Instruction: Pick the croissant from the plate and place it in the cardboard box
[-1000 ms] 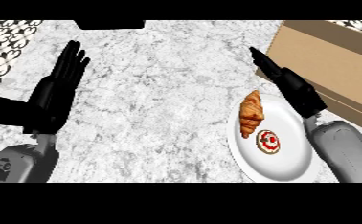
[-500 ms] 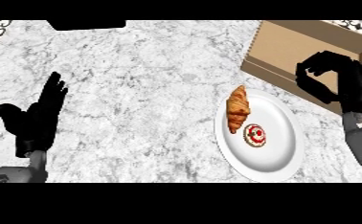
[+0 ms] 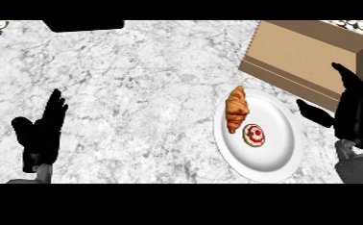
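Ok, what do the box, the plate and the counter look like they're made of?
The box looks like cardboard: flat matte brown with a paler strip along its side. The plate looks like glazed ceramic, plain white and smooth, though plastic can't be ruled out. The counter looks like marble or a similar stone: white with grey veining all over.

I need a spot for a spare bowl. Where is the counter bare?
Bare marble runs between the left hand and the plate. It is crowded at the right: croissant, tart, cardboard box and right hand.
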Robot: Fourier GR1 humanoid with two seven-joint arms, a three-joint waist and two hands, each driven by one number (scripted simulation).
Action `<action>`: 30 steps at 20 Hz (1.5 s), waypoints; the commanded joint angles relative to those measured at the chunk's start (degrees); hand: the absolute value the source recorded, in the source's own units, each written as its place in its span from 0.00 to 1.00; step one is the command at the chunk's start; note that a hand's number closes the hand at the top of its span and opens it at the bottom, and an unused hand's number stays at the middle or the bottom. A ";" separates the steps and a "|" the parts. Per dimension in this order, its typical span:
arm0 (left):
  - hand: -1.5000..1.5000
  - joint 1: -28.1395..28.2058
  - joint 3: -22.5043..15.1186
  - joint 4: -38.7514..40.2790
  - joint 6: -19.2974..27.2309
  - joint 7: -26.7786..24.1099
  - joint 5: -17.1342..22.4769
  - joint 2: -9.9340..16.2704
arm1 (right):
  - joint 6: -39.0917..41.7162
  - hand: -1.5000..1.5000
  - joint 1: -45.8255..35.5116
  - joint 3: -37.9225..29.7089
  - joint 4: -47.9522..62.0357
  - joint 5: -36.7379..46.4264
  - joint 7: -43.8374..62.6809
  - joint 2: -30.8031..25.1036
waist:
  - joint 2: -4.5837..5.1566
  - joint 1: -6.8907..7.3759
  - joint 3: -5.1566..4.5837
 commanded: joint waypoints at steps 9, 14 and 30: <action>0.50 -0.91 -1.80 2.24 0.31 -2.74 -1.92 -2.29 | 26.95 0.00 -2.12 9.34 -14.47 20.14 37.81 11.14 | 0.59 3.31 0.20; 0.50 -3.96 -2.86 3.52 -1.33 -1.74 -1.57 -3.26 | 39.47 0.00 -8.91 9.81 -14.77 23.94 47.22 19.29 | 1.16 4.76 0.46; 0.50 -6.23 -1.08 7.69 -2.68 -4.54 -1.65 -4.02 | 51.05 0.00 -13.94 -1.96 -5.38 30.21 48.00 35.15 | 1.51 5.61 0.74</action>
